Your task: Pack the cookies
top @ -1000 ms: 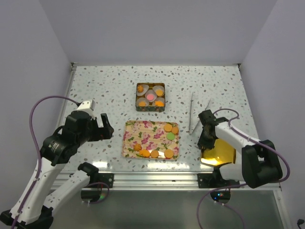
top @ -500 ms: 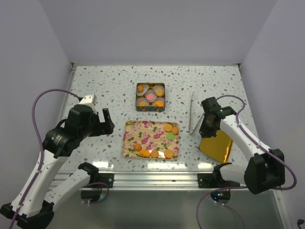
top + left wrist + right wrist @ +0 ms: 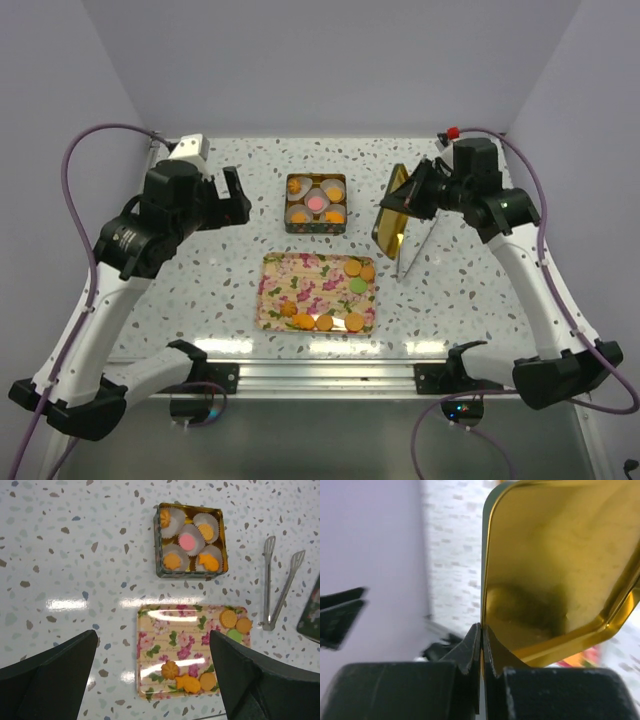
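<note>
Several cookies lie on a floral tray; they also show in the left wrist view. More cookies sit in white paper cups inside a small gold tin, which shows in the left wrist view too. My right gripper is shut on the rim of the tin's gold lid, held on edge in the air right of the tin; the right wrist view shows the lid's inside. My left gripper is open and empty, high above the table left of the tin.
Metal tongs lie on the table under the lifted lid, right of the tray; they also show in the left wrist view. The speckled table is walled at the back and sides.
My right gripper has lifted the gold lid from the near right table corner up and back beside the tin. My left arm has risen and moved toward the back.
</note>
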{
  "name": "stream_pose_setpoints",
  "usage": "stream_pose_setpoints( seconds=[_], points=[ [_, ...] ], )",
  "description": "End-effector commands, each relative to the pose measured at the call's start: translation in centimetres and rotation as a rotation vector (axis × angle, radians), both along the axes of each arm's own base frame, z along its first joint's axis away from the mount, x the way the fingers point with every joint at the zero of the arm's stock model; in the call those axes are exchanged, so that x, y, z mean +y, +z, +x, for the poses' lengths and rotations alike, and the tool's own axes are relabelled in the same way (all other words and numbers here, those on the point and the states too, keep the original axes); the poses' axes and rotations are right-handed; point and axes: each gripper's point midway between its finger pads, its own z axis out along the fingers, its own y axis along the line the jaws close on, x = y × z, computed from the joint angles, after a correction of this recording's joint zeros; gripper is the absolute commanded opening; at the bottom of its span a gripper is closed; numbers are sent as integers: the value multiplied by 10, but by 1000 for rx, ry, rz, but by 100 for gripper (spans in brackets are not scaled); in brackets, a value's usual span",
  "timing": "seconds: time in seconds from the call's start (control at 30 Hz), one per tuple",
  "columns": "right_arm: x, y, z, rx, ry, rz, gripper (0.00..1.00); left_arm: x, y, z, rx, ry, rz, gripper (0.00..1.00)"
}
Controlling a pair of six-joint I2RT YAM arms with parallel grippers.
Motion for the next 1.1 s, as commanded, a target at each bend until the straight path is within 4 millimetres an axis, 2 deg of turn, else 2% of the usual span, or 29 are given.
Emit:
stream_pose_setpoints(
  seconds=[0.0,0.03,0.07,0.13,0.17,0.2,0.23,0.27,0.3,0.37,0.43,0.5,0.53,0.6,0.63,0.7,0.73,0.77,0.87,0.93,1.07],
  points=[
    [64,92,7,-175,251,426,0,-18,52,29,-153,-40,-97,100],
    [70,107,8,-166,251,507,0,-22,60,31,-175,-64,-135,100],
    [75,131,8,-253,305,567,0,-30,74,38,-216,-117,-207,100],
    [82,152,9,-249,329,672,0,-34,89,50,-252,-123,-306,100],
    [84,175,9,-342,366,724,0,-47,88,48,-233,-194,-363,100],
    [85,185,6,-362,386,763,0,-52,88,52,-214,-202,-426,100],
    [86,195,6,-336,383,830,0,-52,97,59,-246,-215,-470,100],
    [84,212,0,-422,425,875,0,-62,94,57,-212,-258,-539,100],
    [83,222,-4,-405,429,934,0,-65,94,61,-209,-272,-571,100],
    [80,237,-10,-479,472,1000,0,-70,102,68,-222,-310,-668,100],
    [75,247,-16,-508,503,1092,0,-76,116,75,-274,-369,-728,100],
    [70,255,-18,-495,504,1187,0,-87,122,74,-253,-434,-834,100],
    [68,256,-22,-533,533,1223,0,-90,135,75,-338,-489,-868,100],
    [64,261,-26,-546,548,1285,0,-96,139,72,-312,-528,-984,100],
    [59,268,-30,-566,562,1329,0,-96,143,71,-368,-573,-1016,100],
    [61,267,-26,-550,571,1361,0,-100,142,68,-319,-607,-1132,100],
    [59,271,-28,-570,579,1376,0,-100,147,63,-370,-658,-1154,100],
    [62,269,-25,-562,582,1383,0,-102,143,65,-334,-664,-1193,100],
    [69,269,-27,-552,600,1391,0,-103,148,63,-358,-708,-1216,100],
    [75,265,-24,-540,600,1391,0,-107,159,57,-381,-773,-1207,100],
    [91,261,-25,-518,623,1408,0,-117,164,60,-372,-826,-1191,100]
  ],
)
